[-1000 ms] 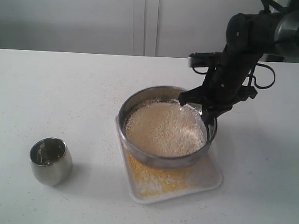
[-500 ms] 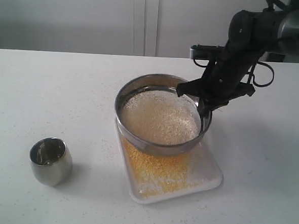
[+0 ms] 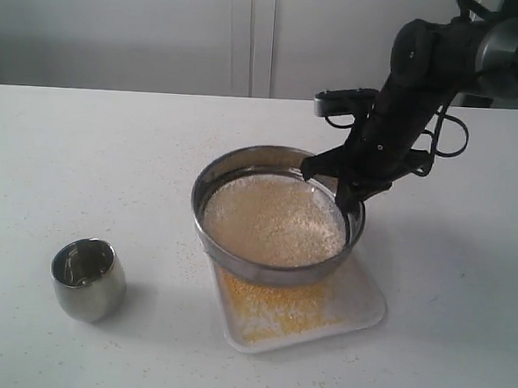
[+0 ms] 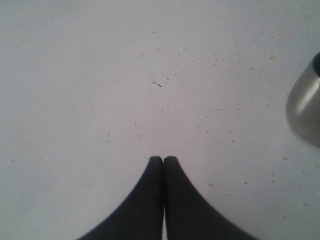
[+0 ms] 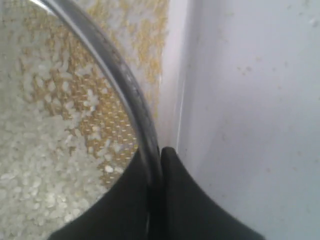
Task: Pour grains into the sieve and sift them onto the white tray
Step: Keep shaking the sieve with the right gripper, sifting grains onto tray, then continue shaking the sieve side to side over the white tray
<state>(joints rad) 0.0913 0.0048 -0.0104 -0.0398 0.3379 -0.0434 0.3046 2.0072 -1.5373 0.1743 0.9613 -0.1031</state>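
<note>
The steel sieve (image 3: 209, 178) hangs just above the white tray (image 3: 362, 308), its rim pinched at the right by my right gripper (image 3: 348, 198), which is shut on it. Pale grains (image 3: 275, 221) fill the mesh; yellow granules (image 3: 270, 302) lie spread on the tray beneath. In the right wrist view the sieve rim (image 5: 120, 75) runs between the gripper (image 5: 156, 152) fingers, with whitish grains (image 5: 45, 165) on the mesh and the tray edge (image 5: 172, 100) beyond. My left gripper (image 4: 163, 159) is shut on nothing above bare table, out of the exterior view.
A small rounded steel cup (image 3: 87, 278) stands upright on the white table at the left; its side shows in the left wrist view as the cup (image 4: 306, 107). Stray granules speckle the table (image 3: 112, 150) around the tray. A white wall stands behind.
The sieve has been shaken: it rose and shifted back half a second ago, then came down and slid left. More yellow granules lie on the tray. The left gripper's motion cannot be judged.
</note>
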